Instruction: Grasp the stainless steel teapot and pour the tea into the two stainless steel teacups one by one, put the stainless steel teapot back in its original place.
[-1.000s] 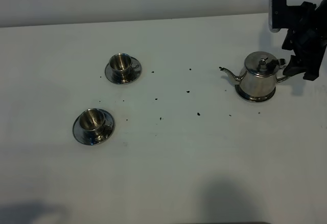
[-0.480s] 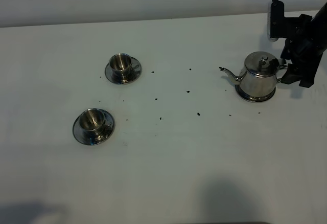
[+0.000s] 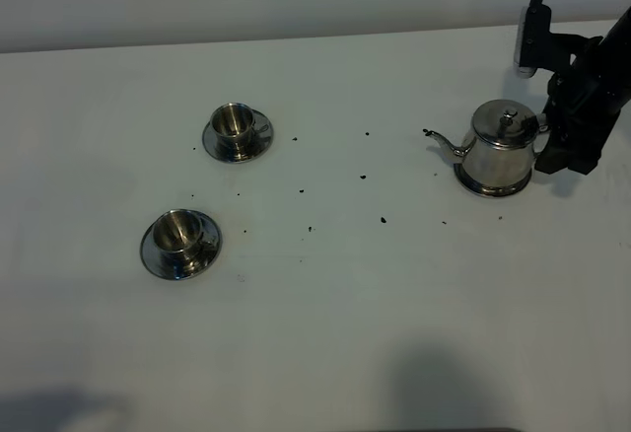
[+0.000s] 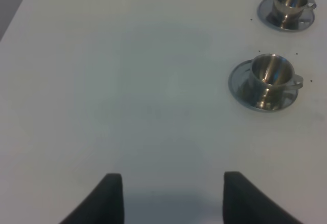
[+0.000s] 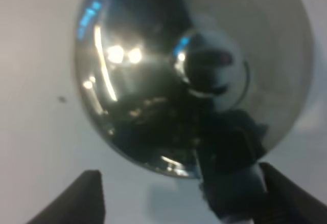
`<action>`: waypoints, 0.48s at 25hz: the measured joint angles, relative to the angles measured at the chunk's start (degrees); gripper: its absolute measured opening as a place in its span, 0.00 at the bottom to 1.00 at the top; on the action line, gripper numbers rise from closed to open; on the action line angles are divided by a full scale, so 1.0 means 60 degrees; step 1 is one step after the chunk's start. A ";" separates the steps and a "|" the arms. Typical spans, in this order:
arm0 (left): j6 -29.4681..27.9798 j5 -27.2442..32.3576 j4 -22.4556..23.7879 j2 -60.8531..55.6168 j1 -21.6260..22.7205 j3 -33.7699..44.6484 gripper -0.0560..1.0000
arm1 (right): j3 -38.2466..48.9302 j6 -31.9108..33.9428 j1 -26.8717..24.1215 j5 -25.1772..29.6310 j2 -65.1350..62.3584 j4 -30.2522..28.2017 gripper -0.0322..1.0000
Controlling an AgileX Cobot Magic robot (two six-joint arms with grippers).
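Straddling the teapot (image 3: 496,151) handle (jaws apart): right end effector (image 3: 550,148).

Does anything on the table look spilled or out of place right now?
Small dark specks lie scattered on the white table between the two teacups and the teapot, one just off the spout tip; what they are is unclear. Both sit upright on saucers, and the teapot stands upright, lid on.

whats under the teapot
A flat round steel disc lies under the stainless steel teapot. Only its rim shows around the pot's base; the rest of the disc is covered by the pot.
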 joint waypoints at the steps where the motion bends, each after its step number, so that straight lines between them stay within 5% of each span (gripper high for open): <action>1: 0.0000 0.0000 0.0000 0.0000 0.0000 0.0000 0.50 | 0.0000 0.0101 0.0000 0.0091 0.0000 0.0015 0.60; 12: 0.0000 0.0000 0.0000 0.0000 0.0000 0.0000 0.50 | -0.0096 0.1423 0.0000 0.1288 0.0000 0.0425 0.60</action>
